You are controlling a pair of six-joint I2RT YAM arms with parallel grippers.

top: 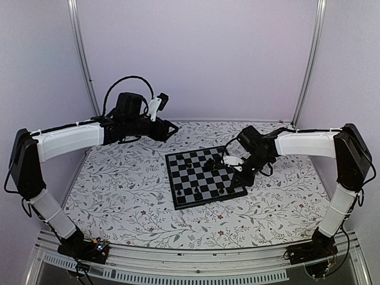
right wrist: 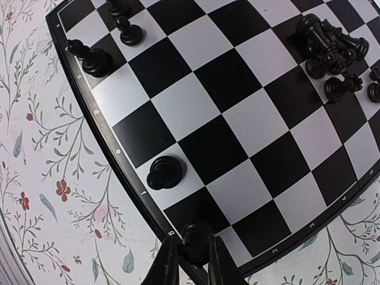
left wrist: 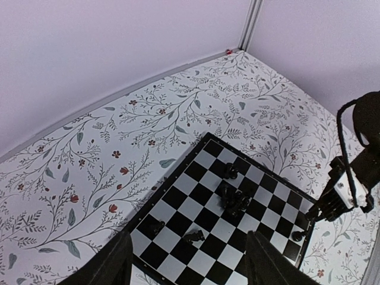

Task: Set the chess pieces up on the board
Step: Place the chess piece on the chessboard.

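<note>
While the left gripper [left wrist: 189, 249] hung high above the far left part of the table [top: 119, 196], its jaws wide with nothing between them, the right gripper [right wrist: 190, 255] was pinched narrow on 1 black chess piece [right wrist: 195, 236]. That piece stood at the near right corner of the board [top: 184, 178]. More pieces [right wrist: 166, 173] stood upright along the board edge running from that corner. A tangled cluster [right wrist: 329, 53] lay near the board's middle.

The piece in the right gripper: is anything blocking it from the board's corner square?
Nothing visible does. The right gripper is shut on the chess piece right at that corner of the board; the nearest pawn stands a square away, untouched.
</note>
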